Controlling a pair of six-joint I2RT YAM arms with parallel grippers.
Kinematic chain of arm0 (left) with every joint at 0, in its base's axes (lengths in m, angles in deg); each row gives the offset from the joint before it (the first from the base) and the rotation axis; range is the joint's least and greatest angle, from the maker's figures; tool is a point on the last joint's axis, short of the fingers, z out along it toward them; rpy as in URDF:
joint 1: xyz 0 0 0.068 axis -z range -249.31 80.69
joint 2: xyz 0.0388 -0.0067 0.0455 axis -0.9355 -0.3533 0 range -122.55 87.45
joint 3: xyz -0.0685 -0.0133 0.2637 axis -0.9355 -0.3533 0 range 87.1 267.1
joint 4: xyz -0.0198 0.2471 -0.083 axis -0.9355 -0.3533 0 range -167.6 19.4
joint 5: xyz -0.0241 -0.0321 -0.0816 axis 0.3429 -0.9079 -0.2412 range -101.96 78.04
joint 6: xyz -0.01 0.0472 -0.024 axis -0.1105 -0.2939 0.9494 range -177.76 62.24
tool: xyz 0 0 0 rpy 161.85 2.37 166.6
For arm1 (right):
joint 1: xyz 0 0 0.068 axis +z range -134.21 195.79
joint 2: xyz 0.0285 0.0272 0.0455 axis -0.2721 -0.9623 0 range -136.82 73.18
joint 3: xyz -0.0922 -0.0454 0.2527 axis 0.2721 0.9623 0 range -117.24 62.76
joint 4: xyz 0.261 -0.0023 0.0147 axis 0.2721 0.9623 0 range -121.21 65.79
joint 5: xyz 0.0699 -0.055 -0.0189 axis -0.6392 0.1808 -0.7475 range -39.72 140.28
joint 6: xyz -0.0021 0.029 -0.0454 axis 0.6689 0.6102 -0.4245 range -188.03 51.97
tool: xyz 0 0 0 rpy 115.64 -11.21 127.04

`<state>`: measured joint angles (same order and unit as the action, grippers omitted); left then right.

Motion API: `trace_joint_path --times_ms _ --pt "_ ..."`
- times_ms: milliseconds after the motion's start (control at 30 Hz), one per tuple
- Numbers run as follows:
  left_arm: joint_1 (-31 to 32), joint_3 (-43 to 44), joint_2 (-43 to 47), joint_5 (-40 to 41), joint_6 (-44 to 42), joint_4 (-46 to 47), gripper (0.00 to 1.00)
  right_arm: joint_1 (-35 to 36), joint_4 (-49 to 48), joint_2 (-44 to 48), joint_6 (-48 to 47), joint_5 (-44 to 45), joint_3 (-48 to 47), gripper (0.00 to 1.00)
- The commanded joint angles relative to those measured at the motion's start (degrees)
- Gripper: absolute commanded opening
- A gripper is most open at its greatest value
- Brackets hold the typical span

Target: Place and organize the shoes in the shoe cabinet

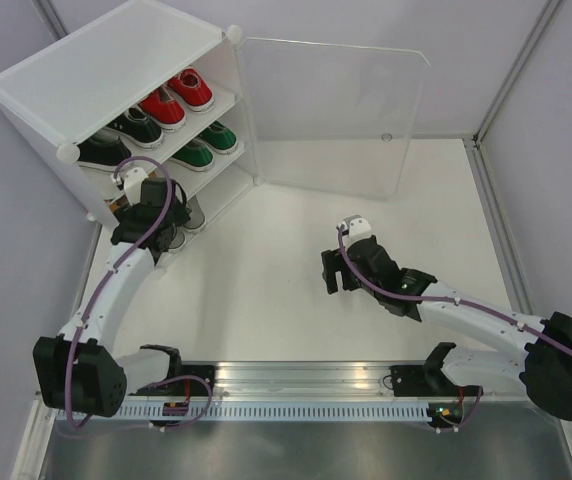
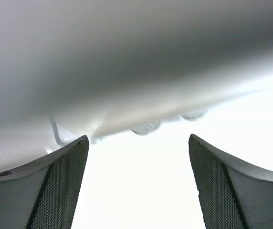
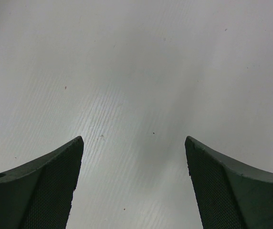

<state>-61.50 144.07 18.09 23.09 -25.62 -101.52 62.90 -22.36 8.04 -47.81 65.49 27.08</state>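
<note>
1. Right hand (image 3: 132, 138), lower right of centre, hangs spread above the surface (image 1: 266, 300), gripping nothing.
2. Left hand (image 2: 137, 137), also spread and empty, moves at the shoe cabinet's (image 1: 106, 60) middle tier, left of frame.
3. Red shoes (image 1: 176, 100), black shoes (image 1: 136, 128) and green shoes (image 1: 206, 145) line the upper shelves. They're probably light with soft canvas, so pinch across the firmer heel or sole.

Your left arm (image 1: 116, 285) and right arm (image 1: 478, 313) are built alike: white tubular links between chunky black joint housings. A purple cable (image 1: 172, 202) runs along each from shoulder to wrist, and a small white camera block (image 1: 356, 225) caps each wrist. Up close, the fingers (image 2: 55, 191) of your left gripper (image 2: 138, 137) are dark wedges faced with fine mesh texture; those of your right gripper (image 3: 133, 138) match, tinted faintly green.
</note>
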Motion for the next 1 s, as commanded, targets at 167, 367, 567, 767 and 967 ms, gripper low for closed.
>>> trace_joint_path --times_ms 167,367,567,767,967 --pt "0.6 2.8 8.1 -17.1 -1.5 -7.1 0.95 -1.2 6.5 0.4 -0.4 2.4 -11.1 0.93" --pt "0.6 5.5 11.9 -25.1 -5.1 -10.2 1.0 -10.4 10.4 0.5 -1.0 1.9 -18.7 0.96" --pt "0.6 14.3 14.1 -36.9 -7.1 -15.6 1.0 -21.6 13.6 -2.7 0.6 2.1 -29.9 0.98" --pt "0.6 18.4 20.0 -47.1 -10.4 -16.8 1.0 -37.0 8.7 -7.4 2.9 -6.7 -36.2 0.98" --pt "0.6 16.2 26.5 -50.2 -14.5 -16.8 1.0 -48.7 -5.2 -13.5 3.2 -21.5 -37.1 0.98"
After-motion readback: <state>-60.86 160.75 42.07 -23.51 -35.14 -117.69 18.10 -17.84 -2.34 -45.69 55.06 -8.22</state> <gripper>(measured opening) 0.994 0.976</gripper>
